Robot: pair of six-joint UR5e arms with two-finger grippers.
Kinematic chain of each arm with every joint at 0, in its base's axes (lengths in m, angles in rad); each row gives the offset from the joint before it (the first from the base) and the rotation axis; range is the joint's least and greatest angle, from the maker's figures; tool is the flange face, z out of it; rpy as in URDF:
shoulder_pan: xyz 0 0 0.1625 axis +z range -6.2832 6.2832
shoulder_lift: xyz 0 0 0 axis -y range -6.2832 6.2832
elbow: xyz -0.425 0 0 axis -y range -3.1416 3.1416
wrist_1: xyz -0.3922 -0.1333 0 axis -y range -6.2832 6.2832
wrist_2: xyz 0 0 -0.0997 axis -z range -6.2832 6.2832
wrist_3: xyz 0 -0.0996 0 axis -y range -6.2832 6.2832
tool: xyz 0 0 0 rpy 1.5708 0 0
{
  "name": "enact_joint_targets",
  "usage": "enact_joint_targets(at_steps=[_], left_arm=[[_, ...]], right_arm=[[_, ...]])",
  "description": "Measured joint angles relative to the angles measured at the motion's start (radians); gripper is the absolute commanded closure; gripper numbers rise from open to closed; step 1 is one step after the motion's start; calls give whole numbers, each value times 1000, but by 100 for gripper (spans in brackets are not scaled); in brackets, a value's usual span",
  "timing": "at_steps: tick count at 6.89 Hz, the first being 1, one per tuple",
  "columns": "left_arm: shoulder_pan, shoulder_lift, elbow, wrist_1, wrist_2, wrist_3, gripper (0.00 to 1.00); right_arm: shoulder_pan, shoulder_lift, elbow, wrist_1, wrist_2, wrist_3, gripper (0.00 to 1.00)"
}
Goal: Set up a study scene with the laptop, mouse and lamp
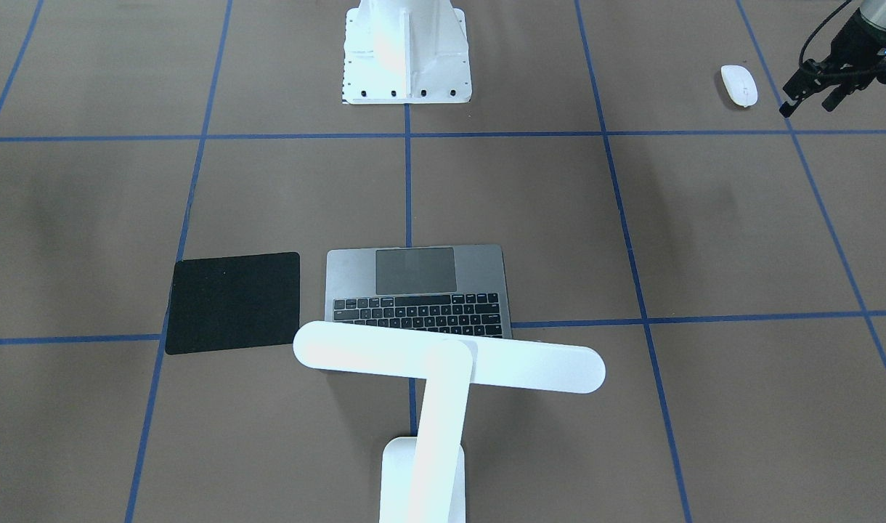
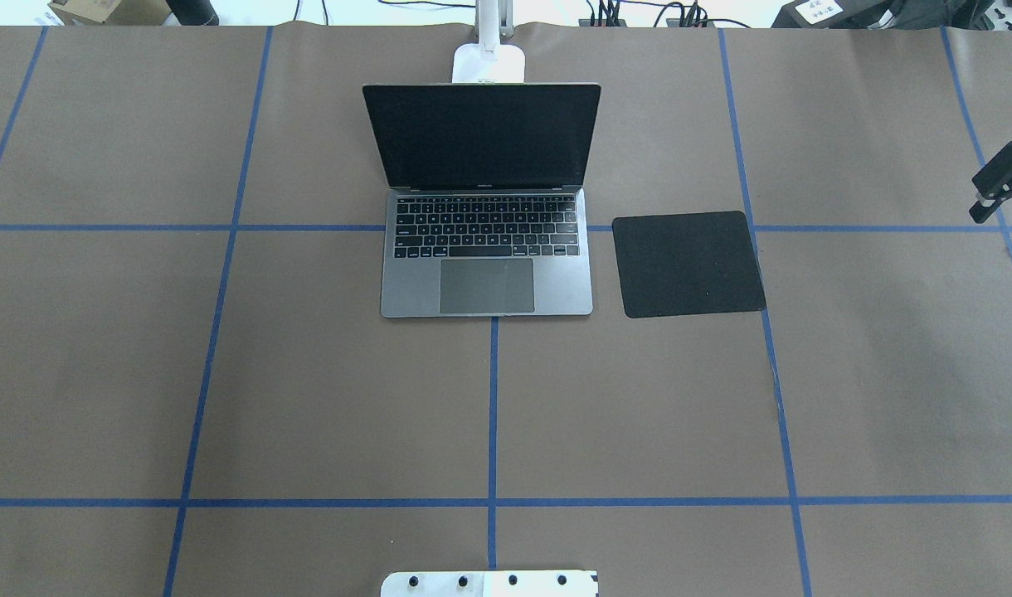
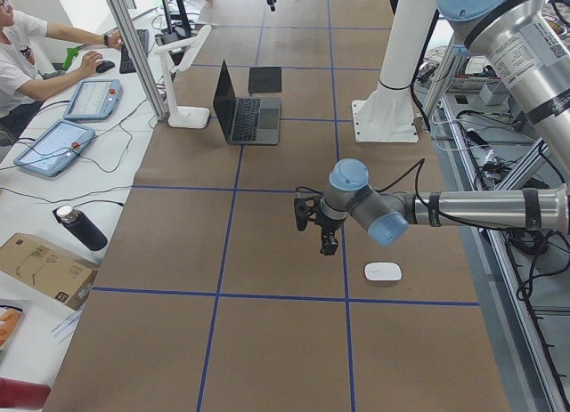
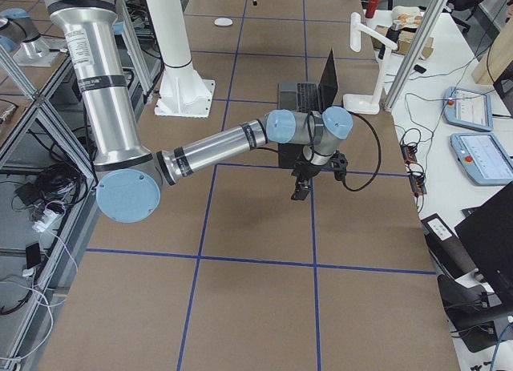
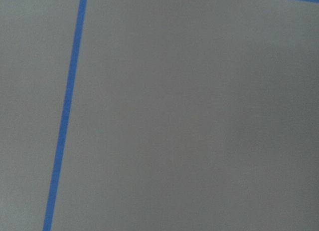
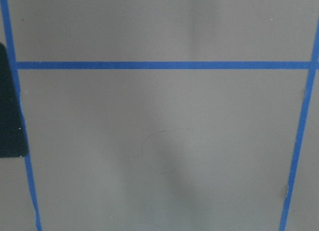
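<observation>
The grey laptop (image 2: 485,286) stands open at the table's middle, screen up. The white lamp (image 1: 450,356) stands behind it, its bar head over the screen, its base (image 2: 489,62) at the far edge. The white mouse (image 1: 738,85) lies on the brown table near the robot's left side, also in the exterior left view (image 3: 383,271). My left gripper (image 1: 806,107) hovers well above the table, away from the mouse, open and empty, not touching it. My right gripper (image 2: 975,201) hangs above the table to the right of the black mat, looks open and holds nothing.
A black square mat (image 2: 688,264) lies right of the laptop. The white robot pedestal (image 1: 407,65) stands at the near edge. An operator (image 3: 18,47), tablets and a bottle (image 3: 82,227) are on a side desk beyond the far edge.
</observation>
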Motion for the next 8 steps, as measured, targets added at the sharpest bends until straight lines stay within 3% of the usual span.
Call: enact_joint_targets(at_steps=[2,5,8], left_arm=[[16,41,39,-68,0,-45,1],[87,-10,144,-124,49,-33,1],[271,-24,186,-165,129,-173,1]], right_arm=[[3,-58,70,52,-24,59,1],[3,-68,82,72,-32,69,1],[3,-69,84,86,-33,70,1]])
